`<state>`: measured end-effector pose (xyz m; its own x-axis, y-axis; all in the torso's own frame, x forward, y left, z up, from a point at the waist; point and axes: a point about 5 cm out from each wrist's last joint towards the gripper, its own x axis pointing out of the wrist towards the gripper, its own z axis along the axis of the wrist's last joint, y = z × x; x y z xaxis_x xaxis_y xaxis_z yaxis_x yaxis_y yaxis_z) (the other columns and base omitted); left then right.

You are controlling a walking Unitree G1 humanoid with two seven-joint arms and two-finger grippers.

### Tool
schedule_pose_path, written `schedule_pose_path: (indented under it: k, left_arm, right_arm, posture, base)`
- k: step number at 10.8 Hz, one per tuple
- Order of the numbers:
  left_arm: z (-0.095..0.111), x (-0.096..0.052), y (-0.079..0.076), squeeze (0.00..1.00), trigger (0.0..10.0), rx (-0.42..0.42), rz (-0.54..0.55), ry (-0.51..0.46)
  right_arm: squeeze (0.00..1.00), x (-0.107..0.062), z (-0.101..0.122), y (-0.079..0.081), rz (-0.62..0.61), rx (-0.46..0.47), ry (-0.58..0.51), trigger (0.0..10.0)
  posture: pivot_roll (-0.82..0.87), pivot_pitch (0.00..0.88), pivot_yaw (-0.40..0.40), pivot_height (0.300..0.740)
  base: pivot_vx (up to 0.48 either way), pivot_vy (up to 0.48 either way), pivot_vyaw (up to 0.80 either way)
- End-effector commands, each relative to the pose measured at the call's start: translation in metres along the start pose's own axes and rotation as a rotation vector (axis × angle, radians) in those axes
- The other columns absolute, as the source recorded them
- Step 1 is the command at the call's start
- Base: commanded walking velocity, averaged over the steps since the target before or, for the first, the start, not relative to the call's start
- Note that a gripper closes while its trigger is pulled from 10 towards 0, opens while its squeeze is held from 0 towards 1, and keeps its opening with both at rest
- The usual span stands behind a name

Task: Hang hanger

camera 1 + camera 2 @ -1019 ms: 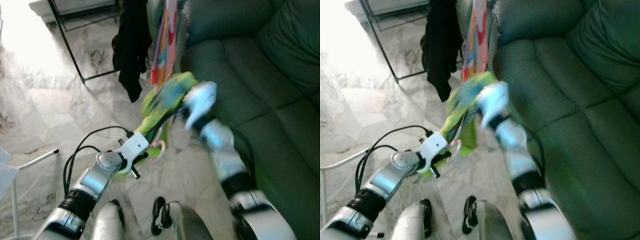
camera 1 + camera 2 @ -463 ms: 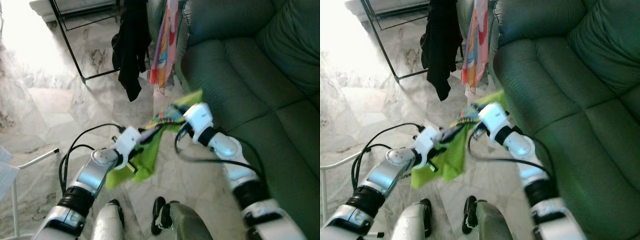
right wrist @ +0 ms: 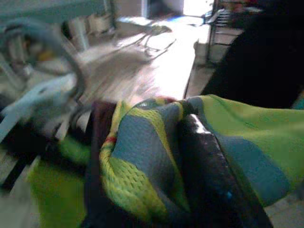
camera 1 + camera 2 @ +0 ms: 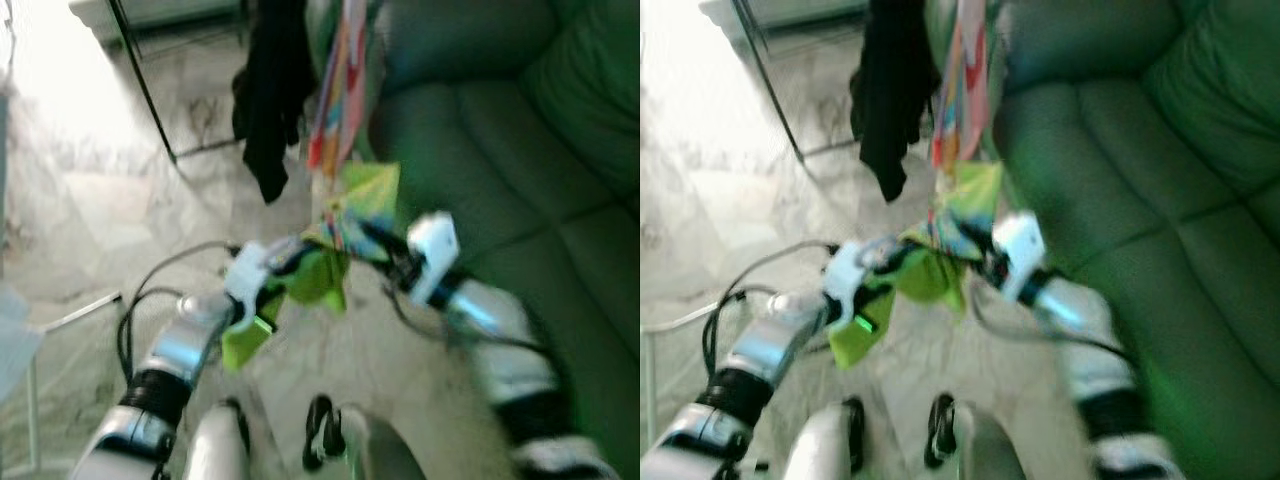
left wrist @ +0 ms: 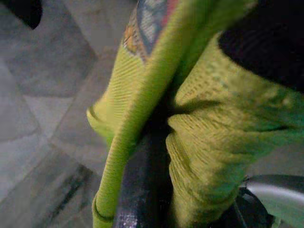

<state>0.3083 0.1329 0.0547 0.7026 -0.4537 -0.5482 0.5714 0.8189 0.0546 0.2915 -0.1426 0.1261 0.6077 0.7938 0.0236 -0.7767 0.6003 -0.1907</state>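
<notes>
Item: a lime-green mesh garment (image 4: 320, 270) with a blue and multicoloured panel, presumably carried on the hanger, which itself cannot be made out. It is held stretched between the two claws, above the marble floor (image 4: 90, 210). The left claw (image 4: 262, 272) is closed on the lower green fold, cloth being bunched against its black finger (image 5: 142, 190) in the left wrist view. The right claw (image 4: 385, 252) is closed on the patterned upper edge. Compared with half a second ago, the garment has been shifted at about the same height, still short of the black garment (image 4: 268, 90) and striped cloth (image 4: 338, 85) hanging beyond the claws; judged a step closer to hanging, not yet done. A green sofa (image 4: 520, 130) lies just past the right claw. Both head views are blurred; the rail's top is cut off.
</notes>
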Motion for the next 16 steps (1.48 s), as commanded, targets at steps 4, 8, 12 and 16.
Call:
schedule_pose_path:
  k: [4,8,12,16]
  left_arm:
    - [0.017,0.002,0.006,0.0,10.0,-0.071,0.051,-0.066]
    - [0.022,0.005,0.002,0.0,10.0,-0.092,0.035,-0.091]
    - [0.023,0.001,0.026,0.0,10.0,-0.177,0.173,-0.13]
    - [0.023,-0.004,0.034,0.0,10.0,-0.095,0.14,-0.12]
  right_arm:
    - [1.0,0.013,0.006,0.023,0.06,-0.22,-0.003,10.0]
    - [1.0,0.018,-0.033,0.062,0.219,-0.131,0.207,10.0]
    - [1.0,-0.036,-0.063,0.063,0.333,0.039,0.333,10.0]
    - [1.0,-0.055,-0.067,0.062,0.398,0.068,0.376,10.0]
  posture:
    - [0.05,0.227,-0.106,0.74]
    - [0.05,0.224,-0.109,0.74]
    - [0.04,0.225,-0.115,0.74]
    - [0.04,0.226,-0.112,0.74]
  base:
    - [0.0,0.0,0.0]
    - [0.0,0.0,0.0]
    - [0.0,0.0,0.0]
    - [0.0,0.0,0.0]
